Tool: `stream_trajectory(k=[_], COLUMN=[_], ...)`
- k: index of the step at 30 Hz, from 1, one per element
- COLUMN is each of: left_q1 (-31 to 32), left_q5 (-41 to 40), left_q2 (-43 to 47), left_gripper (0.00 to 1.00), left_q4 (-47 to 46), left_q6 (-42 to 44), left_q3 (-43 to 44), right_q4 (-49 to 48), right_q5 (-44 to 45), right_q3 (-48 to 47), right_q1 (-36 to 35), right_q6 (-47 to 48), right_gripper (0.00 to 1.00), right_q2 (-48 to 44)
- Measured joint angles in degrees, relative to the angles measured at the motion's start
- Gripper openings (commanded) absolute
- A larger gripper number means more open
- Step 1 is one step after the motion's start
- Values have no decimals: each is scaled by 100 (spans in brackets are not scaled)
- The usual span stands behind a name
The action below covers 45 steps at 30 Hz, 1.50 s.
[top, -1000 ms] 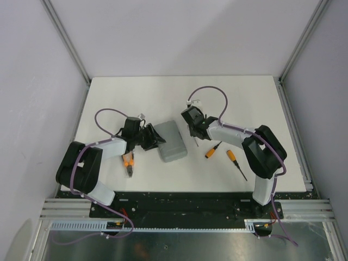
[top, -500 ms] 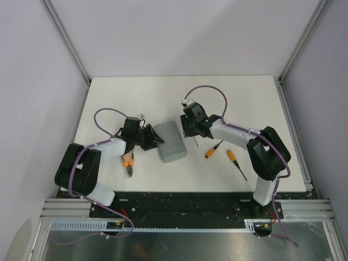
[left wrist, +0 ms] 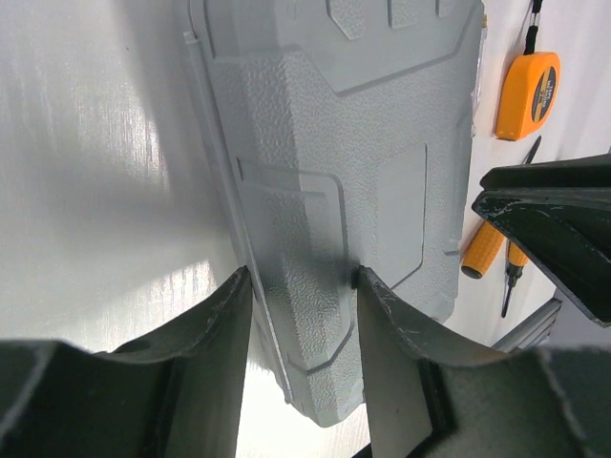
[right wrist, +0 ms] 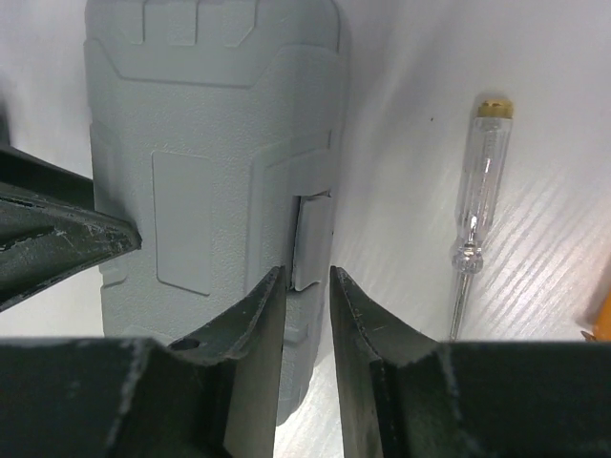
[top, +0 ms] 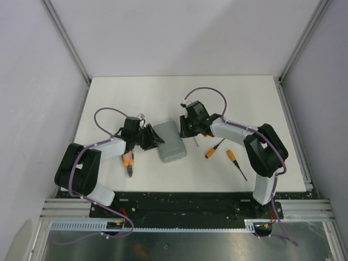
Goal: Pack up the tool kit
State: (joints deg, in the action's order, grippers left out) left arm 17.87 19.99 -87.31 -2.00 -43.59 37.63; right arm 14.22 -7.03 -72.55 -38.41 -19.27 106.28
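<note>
While each arm's jaws sit parted astride the case (top: pixel 170 141), contact is unclear.

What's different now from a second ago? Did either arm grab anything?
The right gripper slid left, up to the right edge of the grey case, its fingers now astride the latch. Nothing was grabbed or released. The left gripper, grey case, pliers and screwdrivers stayed put.

Arms (top: pixel 103 148) white w/ blk joints, purple cables (top: pixel 106 111); tool fingers (left wrist: pixel 205 324) dark, scuffed.
</note>
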Motion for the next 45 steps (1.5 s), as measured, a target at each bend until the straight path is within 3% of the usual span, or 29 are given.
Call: stream_trajectory(k=[10, 22, 27, 30, 37, 45], left_q1=[0, -2, -15, -17, -22, -26], left_q5=[2, 39, 52, 26, -26, 81], left_q2=[0, -33, -46, -63, -85, -343], left_gripper=[11, 12, 7, 1, 0, 0], left_q4=[2, 46, 105, 101, 96, -13], left_q6=[9, 44, 87, 109, 92, -11], left_q3=[0, 37, 76, 94, 101, 238], right_q4=[-125, -229, -221, -157, -33, -42], right_q5=[-107, -369, -468, 107, 2114, 3117], right_q3=[-2, -24, -105, -179, -310, -382], right_q1=[7, 68, 116, -94, -787, -975], right_q6=[-24, 31, 92, 195, 455, 382], right_gripper=[18, 26, 21, 20, 18, 16], right_q2=[142, 227, 317, 321, 358, 483])
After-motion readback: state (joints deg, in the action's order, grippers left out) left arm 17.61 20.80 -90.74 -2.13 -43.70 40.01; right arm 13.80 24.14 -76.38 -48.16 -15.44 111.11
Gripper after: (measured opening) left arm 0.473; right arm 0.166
